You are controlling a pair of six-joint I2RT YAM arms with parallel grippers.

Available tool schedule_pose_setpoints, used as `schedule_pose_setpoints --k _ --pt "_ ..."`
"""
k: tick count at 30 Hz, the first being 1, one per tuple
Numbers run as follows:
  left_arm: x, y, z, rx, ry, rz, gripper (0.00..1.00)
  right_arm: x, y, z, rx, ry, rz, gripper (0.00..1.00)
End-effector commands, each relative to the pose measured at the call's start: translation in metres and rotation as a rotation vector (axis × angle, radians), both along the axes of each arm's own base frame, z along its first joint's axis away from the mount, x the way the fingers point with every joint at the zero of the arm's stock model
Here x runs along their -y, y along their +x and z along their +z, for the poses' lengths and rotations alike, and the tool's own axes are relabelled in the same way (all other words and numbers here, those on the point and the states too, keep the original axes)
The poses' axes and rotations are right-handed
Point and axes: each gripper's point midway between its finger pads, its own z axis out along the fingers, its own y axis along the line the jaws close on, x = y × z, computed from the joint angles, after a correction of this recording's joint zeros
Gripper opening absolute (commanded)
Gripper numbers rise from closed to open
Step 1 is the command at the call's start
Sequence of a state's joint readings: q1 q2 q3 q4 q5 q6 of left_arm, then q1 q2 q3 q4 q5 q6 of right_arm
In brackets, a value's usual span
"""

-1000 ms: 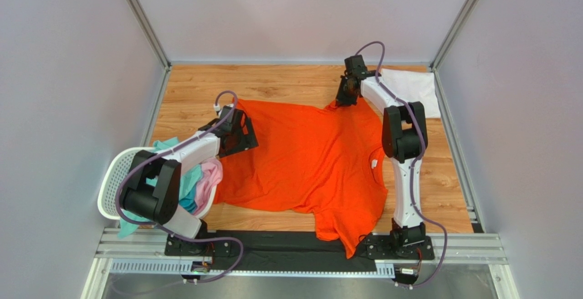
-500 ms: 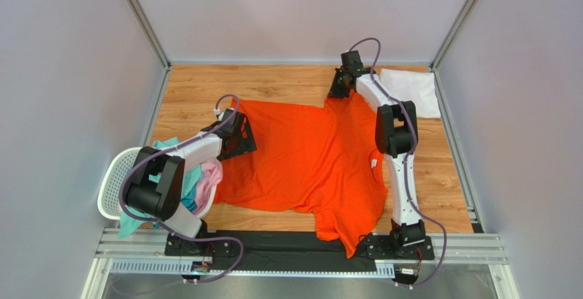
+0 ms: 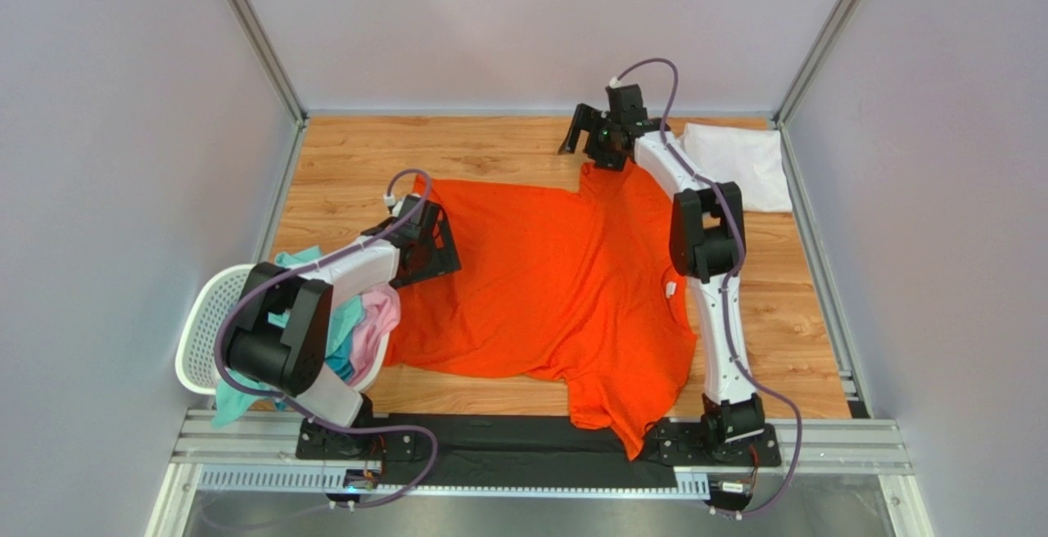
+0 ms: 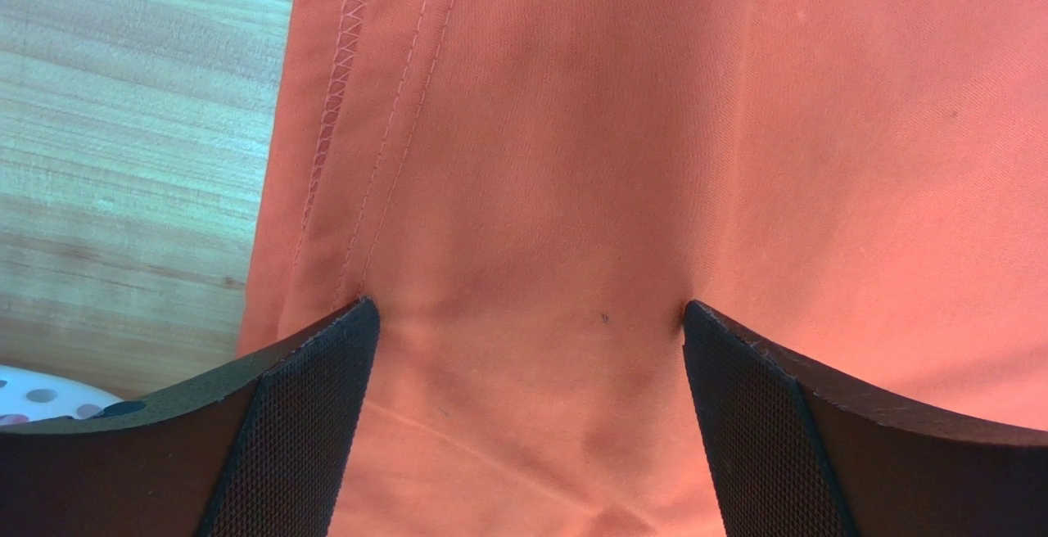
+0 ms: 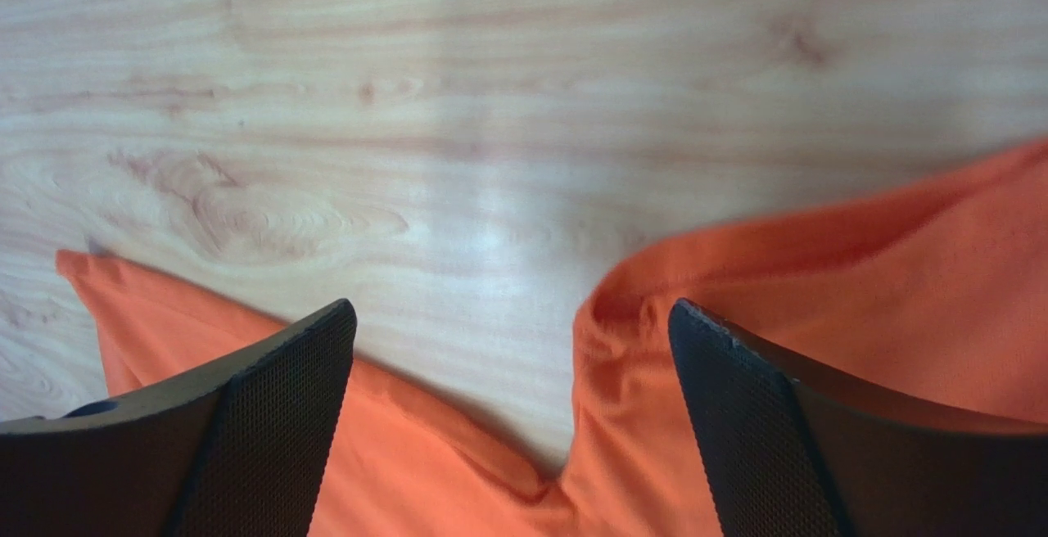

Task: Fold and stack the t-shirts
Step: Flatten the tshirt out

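The orange t-shirt (image 3: pixel 554 285) lay spread on the tabletop (image 3: pixel 492 150). The left jaws stood wide apart over its left hem — the right jaws, equally wide, hung by the far sleeve.

My left arm (image 3: pixel 353 269) and right arm (image 3: pixel 728 331) are white tubes linked by bulky black joints. A thin purplish-grey cable (image 3: pixel 647 62) loops along each one from base to wrist. Both bases (image 3: pixel 726 441) are flat black blocks. My left gripper (image 4: pixel 529 316) and right gripper (image 5: pixel 511 316) are black, with wedge-shaped fingers (image 4: pixel 295 439) faced in fine cross-hatched mesh.
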State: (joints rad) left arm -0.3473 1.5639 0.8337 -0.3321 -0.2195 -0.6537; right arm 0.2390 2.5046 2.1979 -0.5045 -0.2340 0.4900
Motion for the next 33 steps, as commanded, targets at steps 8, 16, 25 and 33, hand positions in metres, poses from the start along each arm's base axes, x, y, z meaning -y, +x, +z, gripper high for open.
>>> schedule_pose_setpoints --k 8,16,25,33 --pt "0.015 0.01 0.043 0.082 -0.092 -0.007 1.0 0.043 -0.103 0.087 -0.062 -0.128 -0.061 1.0" --pt "0.025 0.006 0.04 0.076 -0.136 -0.036 1.0 0.085 -0.201 0.03 -0.244 -0.281 -0.156 1.0" --pt "0.025 0.021 0.024 0.046 -0.096 -0.029 1.0 0.115 -0.202 -0.004 -0.327 -0.462 -0.181 1.0" --pt "0.019 0.032 0.013 0.005 -0.036 0.015 1.0 0.123 -0.159 -0.04 -0.387 -0.439 -0.178 1.0"
